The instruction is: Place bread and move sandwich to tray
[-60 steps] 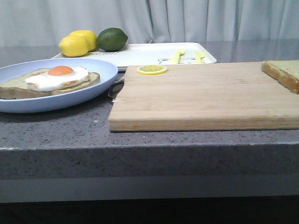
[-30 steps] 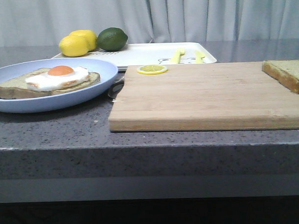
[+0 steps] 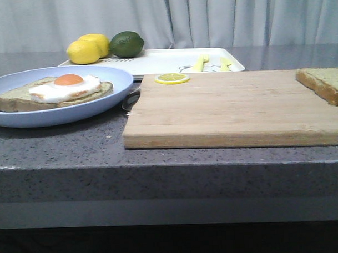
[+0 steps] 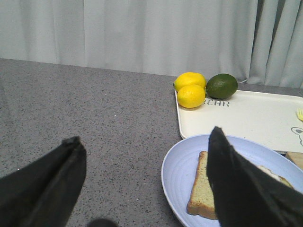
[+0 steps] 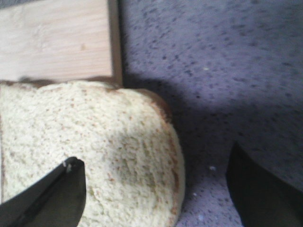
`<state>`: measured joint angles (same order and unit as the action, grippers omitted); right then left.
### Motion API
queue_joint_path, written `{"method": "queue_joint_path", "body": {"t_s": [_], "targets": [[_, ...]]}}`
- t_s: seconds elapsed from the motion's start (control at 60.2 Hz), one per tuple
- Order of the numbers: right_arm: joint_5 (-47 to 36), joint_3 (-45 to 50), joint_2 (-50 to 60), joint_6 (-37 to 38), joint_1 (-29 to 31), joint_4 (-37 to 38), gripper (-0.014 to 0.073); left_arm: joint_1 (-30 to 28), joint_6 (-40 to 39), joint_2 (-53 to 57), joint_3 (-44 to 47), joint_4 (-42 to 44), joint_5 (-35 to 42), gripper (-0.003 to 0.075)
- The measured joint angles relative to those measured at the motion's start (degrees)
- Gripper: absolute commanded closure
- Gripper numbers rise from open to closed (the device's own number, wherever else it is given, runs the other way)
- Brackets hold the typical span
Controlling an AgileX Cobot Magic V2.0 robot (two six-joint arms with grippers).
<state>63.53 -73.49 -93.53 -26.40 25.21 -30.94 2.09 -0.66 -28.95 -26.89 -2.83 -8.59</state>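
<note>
Right wrist view, right tool (image 5: 156, 189) spread wide, bread (image 5: 85, 151) beneath, crust edge between its fingers

Left tool (image 4: 142, 175) open, fingers (image 4: 236, 184) spread, nothing between them. One finger overlaps the pale-blue plate (image 4: 177, 172) with a bread slice (image 4: 202, 194). Beyond the plate: cream tray (image 4: 246, 118) holding two lemons (image 4: 191, 90) and a lime (image 4: 221, 86). Grey tabletop (image 4: 94, 118).

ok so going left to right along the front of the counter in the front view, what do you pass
blue plate with the egg-topped slice → wooden cutting board → bread at the board's right end
</note>
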Motion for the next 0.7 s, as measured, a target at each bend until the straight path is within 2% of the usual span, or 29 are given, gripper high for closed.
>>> {"method": "queue_joint_path", "body": {"t_s": [0.166, 0.432, 0.481, 0.564, 0.697], "targets": [[4.56, -3.24, -5.42, -2.83, 0.01, -2.47, -0.0021, 0.00, 0.00, 0.00, 0.00, 0.00, 0.00, 0.0207], [5.42, -3.82, -8.00, -5.05, 0.01, -4.73, -0.0020, 0.00, 0.09, 0.00, 0.00, 0.00, 0.00, 0.0207], [5.42, -3.82, -8.00, -5.16, 0.01, -4.88, 0.0006, 0.00, 0.09, 0.00, 0.00, 0.00, 0.00, 0.0207], [5.45, -3.82, -8.03, -5.16, -0.09, -4.88, 0.0129, 0.00, 0.09, 0.00, 0.00, 0.00, 0.00, 0.0207], [5.55, -3.82, -8.03, -5.24, -0.18, -5.12, 0.0463, 0.00, 0.09, 0.00, 0.00, 0.00, 0.00, 0.0207]]}}
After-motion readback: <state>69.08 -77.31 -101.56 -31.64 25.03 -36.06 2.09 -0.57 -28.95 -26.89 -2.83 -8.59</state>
